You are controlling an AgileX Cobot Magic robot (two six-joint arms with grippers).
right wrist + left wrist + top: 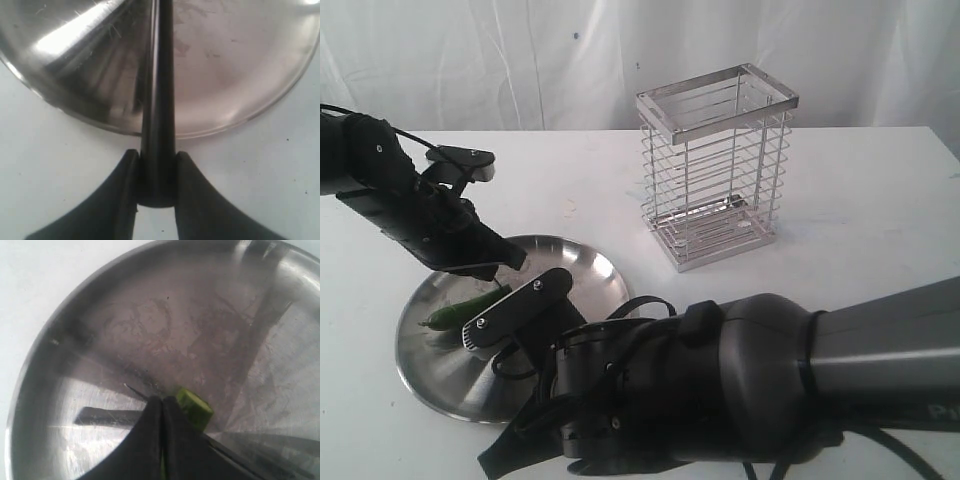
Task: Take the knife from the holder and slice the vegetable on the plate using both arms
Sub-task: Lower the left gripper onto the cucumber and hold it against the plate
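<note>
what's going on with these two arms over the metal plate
A vegetable-slicing job is under way. The right gripper is shut on a small black-handled knife, held out over the large round stainless-steel plate. The left gripper, fingers together, is down at the short dark-green vegetable lying on that plate. The tall silver wire holder stands behind it.

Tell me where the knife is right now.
In the right wrist view, the knife is clamped in the right gripper, reaching in over the plate. It is out of the holder.
</note>
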